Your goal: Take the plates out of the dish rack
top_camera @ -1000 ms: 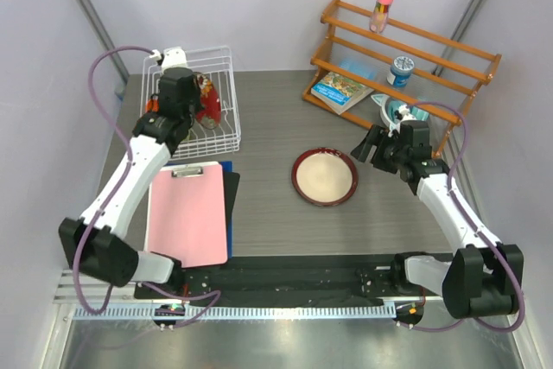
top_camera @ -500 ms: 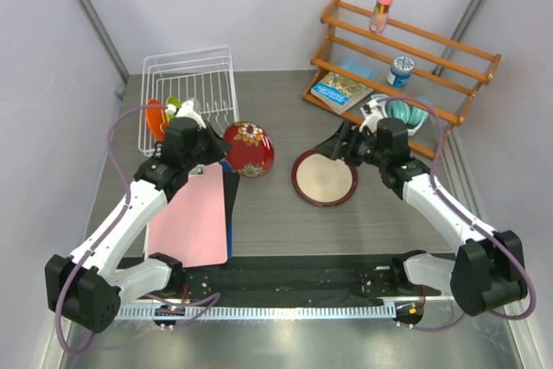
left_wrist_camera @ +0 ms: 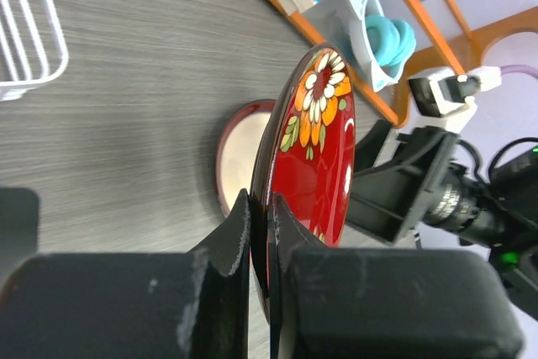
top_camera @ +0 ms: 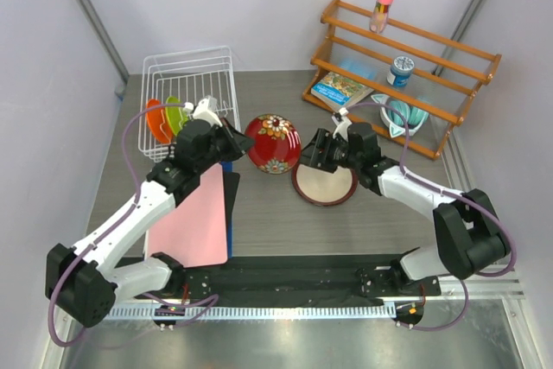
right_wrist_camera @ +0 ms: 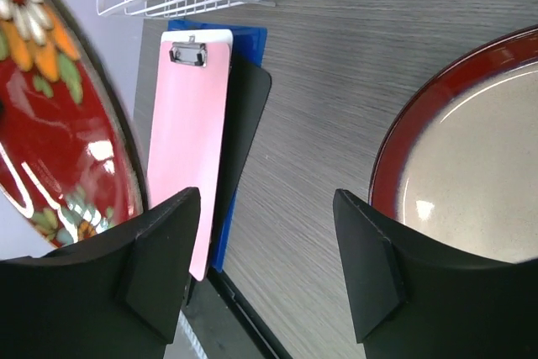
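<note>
Grey wood-grain counter [top_camera: 259, 205] carries the round cream plate with maroon rim [top_camera: 325, 178]. Left hand [left_wrist_camera: 259, 208] pinches the round dark red floral plate [top_camera: 272, 143] by its rim, upright, off the counter. Right hand [right_wrist_camera: 267, 233] is wide open and empty beside it. Small orange plate [top_camera: 155, 120] and small lime green plate [top_camera: 177, 114] stand in the white wire dish rack [top_camera: 220, 75].

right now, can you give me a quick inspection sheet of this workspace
surface: grey table, no spills seen
job's things: dish rack holds orange plate and green plate upright; floral red plate held on edge; cream plate flat on the table
clutter: pink clipboard near the rack; wooden shelf with bottle, jar, booklet, teal bowl
end effectors: left end effector shut on the floral red plate's rim; right end effector open, beside that plate, over the cream plate's edge
cables: purple cable loops off each arm
surroundings: pale walls, nothing else seen
</note>
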`<state>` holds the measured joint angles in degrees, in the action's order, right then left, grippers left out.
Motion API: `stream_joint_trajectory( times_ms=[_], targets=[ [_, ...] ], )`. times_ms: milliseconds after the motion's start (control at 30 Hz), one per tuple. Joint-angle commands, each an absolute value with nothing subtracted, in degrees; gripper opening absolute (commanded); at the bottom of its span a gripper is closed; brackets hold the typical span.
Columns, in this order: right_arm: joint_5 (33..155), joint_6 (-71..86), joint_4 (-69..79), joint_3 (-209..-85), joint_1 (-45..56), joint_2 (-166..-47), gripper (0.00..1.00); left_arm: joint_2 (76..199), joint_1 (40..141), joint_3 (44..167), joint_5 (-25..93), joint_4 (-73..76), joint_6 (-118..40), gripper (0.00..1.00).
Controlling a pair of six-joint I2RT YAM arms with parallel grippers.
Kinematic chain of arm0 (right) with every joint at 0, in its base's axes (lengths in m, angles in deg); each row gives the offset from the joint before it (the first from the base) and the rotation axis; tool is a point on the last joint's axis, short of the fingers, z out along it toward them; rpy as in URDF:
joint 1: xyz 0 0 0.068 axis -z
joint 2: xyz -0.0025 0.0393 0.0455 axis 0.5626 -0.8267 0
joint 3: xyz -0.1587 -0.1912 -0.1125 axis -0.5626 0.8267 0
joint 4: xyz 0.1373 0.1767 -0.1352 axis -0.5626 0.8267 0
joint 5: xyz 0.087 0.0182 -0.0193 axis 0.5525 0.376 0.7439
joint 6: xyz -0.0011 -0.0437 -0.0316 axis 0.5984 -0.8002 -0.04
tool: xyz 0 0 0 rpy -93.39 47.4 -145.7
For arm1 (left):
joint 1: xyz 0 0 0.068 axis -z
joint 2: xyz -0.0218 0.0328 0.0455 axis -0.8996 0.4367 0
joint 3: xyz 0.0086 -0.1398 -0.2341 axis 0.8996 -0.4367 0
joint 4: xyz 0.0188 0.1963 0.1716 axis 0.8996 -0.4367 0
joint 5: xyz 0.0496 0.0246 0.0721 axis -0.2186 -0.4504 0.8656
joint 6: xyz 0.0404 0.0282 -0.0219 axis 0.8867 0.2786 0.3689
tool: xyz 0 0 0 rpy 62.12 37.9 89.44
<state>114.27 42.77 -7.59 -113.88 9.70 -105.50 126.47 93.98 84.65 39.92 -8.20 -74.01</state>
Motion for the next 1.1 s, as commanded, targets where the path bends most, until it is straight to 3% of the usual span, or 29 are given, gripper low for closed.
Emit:
stream_joint_trajectory(
  times_ms=[0,367,533,800,933,1033,1067],
  targets=[
    [115.7,44.8,-15.0,-114.6,7.8,-105.5,0.7,127.3,97.0,84.3,40.9,-1.2,-76.0,0.0],
    [100.3,41.7,-4.6,-113.1,7.9,-95.6,0.74,126.1,97.8,84.6,50.0,-5.8,-72.9,0.0],
    [101.5,41.5,-4.4,-113.6,7.9,-94.1,0.75,126.4,97.8,84.2,49.7,-5.3,-73.3,0.0],
    [108.6,44.0,-9.9,-113.3,8.0,-101.1,0.75,127.7,98.0,82.6,46.8,-1.2,-75.3,0.0],
    [112.4,46.6,-17.8,-111.0,7.9,-103.6,0.71,128.7,98.2,82.3,45.4,0.7,-76.0,0.0],
    [114.2,47.2,-21.9,-110.5,7.9,-104.8,0.63,129.4,98.4,81.0,44.1,2.9,-77.3,0.0],
    [114.6,47.4,-22.2,-110.6,7.9,-105.0,0.56,129.4,98.5,80.5,43.9,3.5,-77.9,0.0]
  ],
)
